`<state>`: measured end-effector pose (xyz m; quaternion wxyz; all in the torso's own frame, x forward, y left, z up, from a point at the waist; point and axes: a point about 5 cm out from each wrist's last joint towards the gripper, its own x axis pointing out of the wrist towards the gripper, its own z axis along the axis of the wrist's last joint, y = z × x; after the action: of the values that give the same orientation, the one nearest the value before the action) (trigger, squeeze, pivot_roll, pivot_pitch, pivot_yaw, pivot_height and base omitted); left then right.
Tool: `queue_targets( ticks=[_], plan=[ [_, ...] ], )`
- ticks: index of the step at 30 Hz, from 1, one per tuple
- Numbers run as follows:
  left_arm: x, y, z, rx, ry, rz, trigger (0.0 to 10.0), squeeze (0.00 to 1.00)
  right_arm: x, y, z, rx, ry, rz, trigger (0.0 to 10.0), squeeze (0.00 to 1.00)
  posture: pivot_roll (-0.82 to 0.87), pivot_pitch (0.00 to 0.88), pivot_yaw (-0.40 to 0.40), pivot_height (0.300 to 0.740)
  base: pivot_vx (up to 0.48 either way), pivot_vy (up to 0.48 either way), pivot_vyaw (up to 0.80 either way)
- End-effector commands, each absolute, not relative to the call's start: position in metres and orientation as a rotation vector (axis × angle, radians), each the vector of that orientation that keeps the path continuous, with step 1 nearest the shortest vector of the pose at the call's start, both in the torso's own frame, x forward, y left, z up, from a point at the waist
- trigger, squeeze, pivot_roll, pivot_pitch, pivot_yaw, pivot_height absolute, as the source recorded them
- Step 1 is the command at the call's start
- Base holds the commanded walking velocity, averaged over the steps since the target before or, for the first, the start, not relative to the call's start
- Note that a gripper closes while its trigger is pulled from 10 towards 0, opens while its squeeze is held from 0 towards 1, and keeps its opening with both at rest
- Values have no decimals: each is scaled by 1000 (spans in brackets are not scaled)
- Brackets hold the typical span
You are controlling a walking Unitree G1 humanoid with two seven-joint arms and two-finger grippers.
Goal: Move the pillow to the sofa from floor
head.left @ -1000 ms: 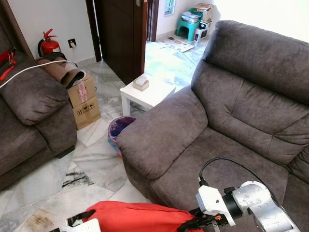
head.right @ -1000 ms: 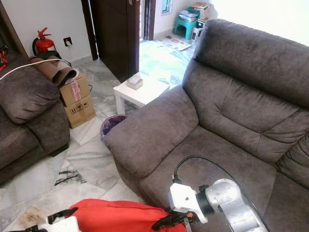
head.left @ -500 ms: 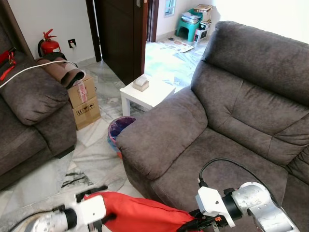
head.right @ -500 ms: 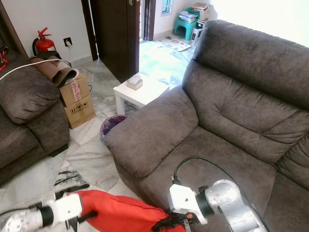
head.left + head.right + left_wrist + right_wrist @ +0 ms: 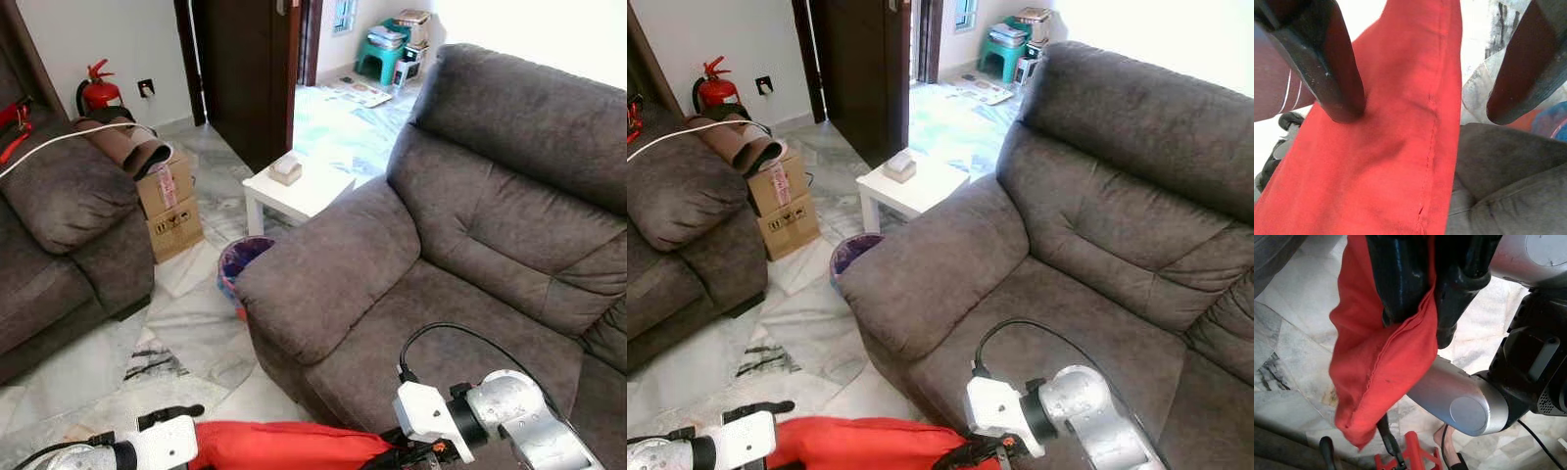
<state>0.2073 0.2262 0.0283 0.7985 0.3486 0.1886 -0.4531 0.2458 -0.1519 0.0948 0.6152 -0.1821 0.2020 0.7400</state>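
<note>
Marble floor is spread before a large grey-brown suede sofa, with a small white side table and a taped cardboard box beyond. A flat red fabric pillow is held off the floor, low in front of the sofa's seat edge. It is pinched at one end by the right gripper, clamped on the cloth, while the left gripper stands spread, one finger pressed against the fabric (no squeeze is evident). The carrying step appears to be in hand; next, a lift and forward reach over the seat cushion would be called for.
</note>
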Motion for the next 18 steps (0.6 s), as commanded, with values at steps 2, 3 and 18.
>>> queue_targets(
  ticks=[2, 3, 18],
  plan=[
    [204, 229, 26, 746, 423, -987, 10000, 1000, 246, -145, 112, -414, 357, 1755, 10000, 0, 164, 83, -83, 740, 0, 0, 0],
    [204, 229, 26, 749, 424, -992, 10000, 1000, 246, -145, 112, -415, 358, 1758, 10000, 0, 163, 84, -84, 740, 0, 0, 0],
    [195, 223, 13, 714, 460, -1090, 10000, 1000, 245, -145, 116, -418, 353, 1771, 10000, 0, 151, 83, -90, 740, 0, 0, 0]
  ],
)
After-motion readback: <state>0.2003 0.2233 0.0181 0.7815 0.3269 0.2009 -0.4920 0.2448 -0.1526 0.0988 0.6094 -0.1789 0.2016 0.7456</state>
